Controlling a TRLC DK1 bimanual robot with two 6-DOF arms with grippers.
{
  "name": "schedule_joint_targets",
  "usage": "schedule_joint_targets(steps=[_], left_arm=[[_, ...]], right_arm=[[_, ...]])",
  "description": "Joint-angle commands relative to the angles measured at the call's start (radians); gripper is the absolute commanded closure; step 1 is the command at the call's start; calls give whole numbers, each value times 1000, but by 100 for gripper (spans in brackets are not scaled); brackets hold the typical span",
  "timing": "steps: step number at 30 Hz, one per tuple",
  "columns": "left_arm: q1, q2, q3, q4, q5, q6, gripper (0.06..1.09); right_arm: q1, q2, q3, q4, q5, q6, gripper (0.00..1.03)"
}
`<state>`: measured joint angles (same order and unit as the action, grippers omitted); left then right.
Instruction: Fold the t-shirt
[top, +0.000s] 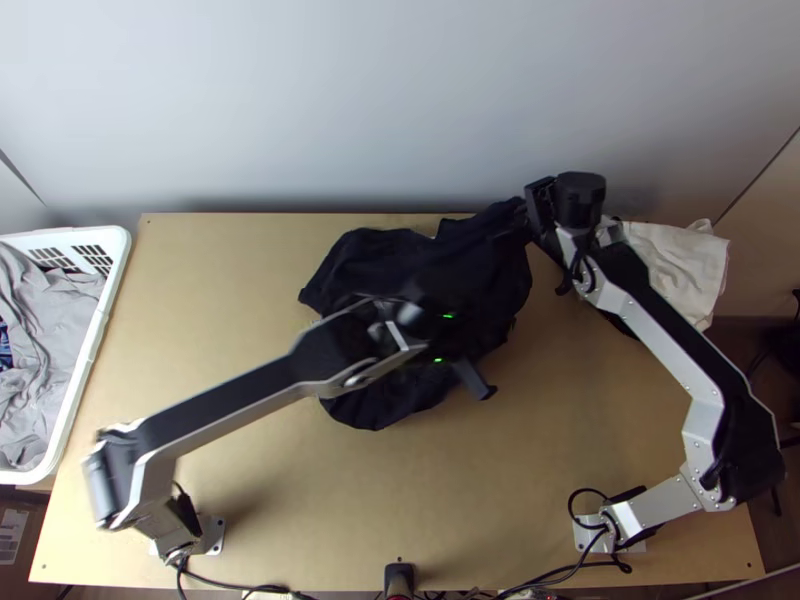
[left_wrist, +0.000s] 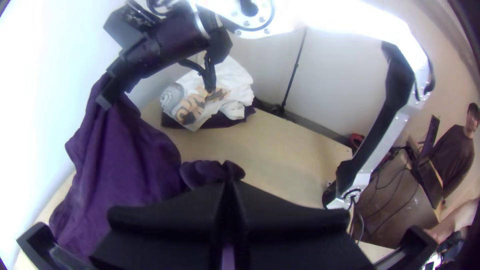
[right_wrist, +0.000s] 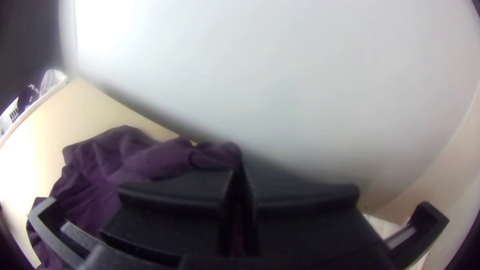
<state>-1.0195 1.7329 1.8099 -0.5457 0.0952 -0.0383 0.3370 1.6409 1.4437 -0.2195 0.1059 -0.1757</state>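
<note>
Top view: the left gripper (top: 455, 348) is over the middle of the dark t-shirt (top: 385, 255), and the right gripper (top: 525, 208) is at the shirt's far right corner. In the left wrist view, the left jaws are closed together on a small bunch of the shirt, which bulges just past their tips. In the right wrist view, the right jaws are also pressed together, on a bunched end of the cloth. Between the two pairs of jaws the shirt runs rumpled, hanging in folds below the right pair; the rest spreads unevenly over the table (top: 230, 300), beneath and around the left pair. To the right of the right jaws lies a heap of white cloth (top: 690, 262), partly behind the arm. Well apart, to the left of both pairs, stands a white basket (top: 100, 330) holding grey cloth (top: 40, 350).
</note>
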Motion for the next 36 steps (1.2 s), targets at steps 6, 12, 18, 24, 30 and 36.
schedule_joint_targets(steps=[6, 12, 18, 24, 30, 36], left_arm=[[73, -300, -100, -57, -71, 64, 105], [151, -446, -132, -62, -153, 164, 105], [164, -584, -202, -11, -284, 267, 105], [173, -700, -279, 24, -348, 348, 105], [183, -802, -348, 105, -404, 442, 105], [217, -895, -451, 199, -416, 480, 105]], right_arm=[[-24, -118, 104, -121, 55, -22, 100], [-46, -204, 113, -185, 78, -45, 100], [-44, -297, 144, -265, 84, -48, 100], [-36, -378, 205, -356, 90, -48, 100], [-29, -454, 261, -443, 94, -48, 100], [13, -535, 256, -544, 92, -45, 100]])
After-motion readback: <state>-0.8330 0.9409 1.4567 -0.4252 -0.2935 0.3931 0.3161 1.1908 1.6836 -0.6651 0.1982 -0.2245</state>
